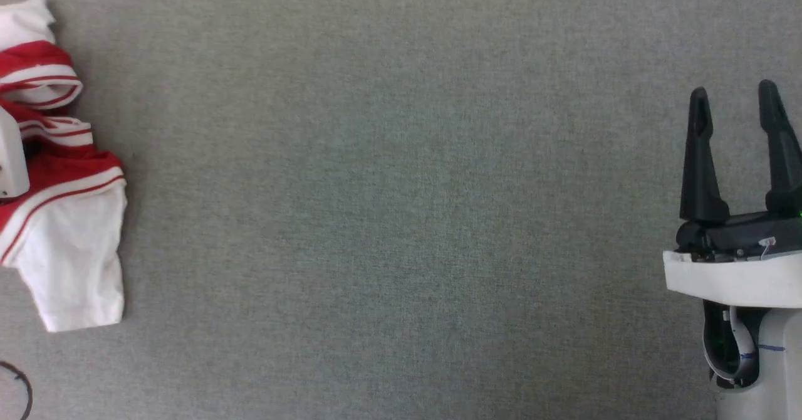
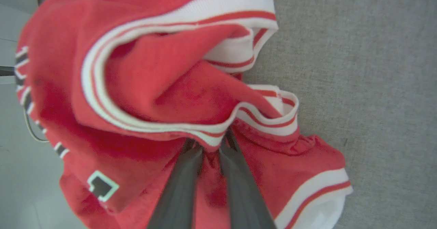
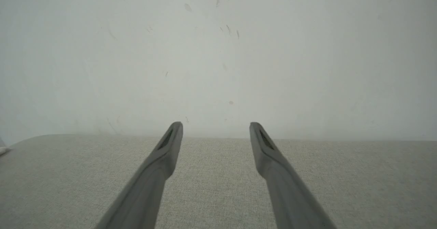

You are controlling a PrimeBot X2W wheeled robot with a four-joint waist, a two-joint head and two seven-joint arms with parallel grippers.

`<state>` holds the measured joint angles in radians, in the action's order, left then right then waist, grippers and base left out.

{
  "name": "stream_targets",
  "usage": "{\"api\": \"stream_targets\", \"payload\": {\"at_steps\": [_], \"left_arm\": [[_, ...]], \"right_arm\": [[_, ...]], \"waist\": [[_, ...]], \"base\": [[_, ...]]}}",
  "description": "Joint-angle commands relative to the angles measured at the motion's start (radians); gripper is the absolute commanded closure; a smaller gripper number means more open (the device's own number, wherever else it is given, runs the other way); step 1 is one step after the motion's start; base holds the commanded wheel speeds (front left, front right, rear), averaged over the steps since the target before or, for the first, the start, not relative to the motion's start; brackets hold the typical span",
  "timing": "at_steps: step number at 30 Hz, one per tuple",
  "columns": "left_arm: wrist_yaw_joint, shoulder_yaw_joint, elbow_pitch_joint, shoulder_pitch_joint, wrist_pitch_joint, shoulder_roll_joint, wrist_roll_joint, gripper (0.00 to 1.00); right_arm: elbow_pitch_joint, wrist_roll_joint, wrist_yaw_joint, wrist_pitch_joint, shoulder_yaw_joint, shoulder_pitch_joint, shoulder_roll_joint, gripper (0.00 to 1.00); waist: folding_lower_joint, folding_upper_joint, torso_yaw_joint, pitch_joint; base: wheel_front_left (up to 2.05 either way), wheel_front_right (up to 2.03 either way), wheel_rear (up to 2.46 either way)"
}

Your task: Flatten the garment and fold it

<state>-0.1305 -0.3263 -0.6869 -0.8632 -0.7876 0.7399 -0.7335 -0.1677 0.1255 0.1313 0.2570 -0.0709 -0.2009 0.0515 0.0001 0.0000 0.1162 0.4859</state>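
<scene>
The left gripper [image 2: 210, 146] is seen with its two dark fingers [image 2: 179, 188] drawn close together, red cloth caught between them and the tips hidden under a striped trim. It is judged to be a pinch on the garment [image 2: 153, 85]. The right gripper [image 1: 733, 89] is held spread and empty over the grey cloth-covered surface [image 1: 401, 219] at the right, well apart from the work. The garment is bunched at the far left of that surface, with collar and sleeve trims folded over one another and a white sleeve [image 1: 75, 263] spilled toward the near side. The jersey is expected to handle as light, soft and limp, so it should drape and slide rather than hold a shape. The ribbed trims, being thicker, are judged the firmer places to grip, and a second hold at a shoulder or hem corner would be needed to spread it flat.
</scene>
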Motion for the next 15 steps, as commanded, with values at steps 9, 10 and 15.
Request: {"api": "stream_targets", "payload": {"at_steps": [9, 10, 15], "left_arm": [[0.000, -0.157, 0.208, -0.064, 0.100, 0.094, -0.029, 1.00], [0.000, -0.182, 0.240, -0.075, 0.102, 0.100, -0.034, 1.00], [0.000, -0.296, 0.396, -0.139, 0.113, 0.097, -0.045, 1.00]], "right_arm": [[0.028, 0.044, -0.001, 0.005, -0.021, 0.078, -0.001, 0.00], [0.031, 0.048, -0.001, 0.005, -0.025, 0.086, -0.001, 0.00], [0.040, 0.067, -0.001, 0.005, -0.028, 0.117, -0.001, 0.00]], "waist": [[-0.0001, 0.0000, 0.018, -0.228], [-0.0001, 0.0000, 0.016, -0.243], [-0.0001, 0.0000, -0.016, -0.301]], "base": [[0.00, 0.00, 0.00], [0.00, 0.00, 0.00], [0.00, 0.00, 0.00]]}}
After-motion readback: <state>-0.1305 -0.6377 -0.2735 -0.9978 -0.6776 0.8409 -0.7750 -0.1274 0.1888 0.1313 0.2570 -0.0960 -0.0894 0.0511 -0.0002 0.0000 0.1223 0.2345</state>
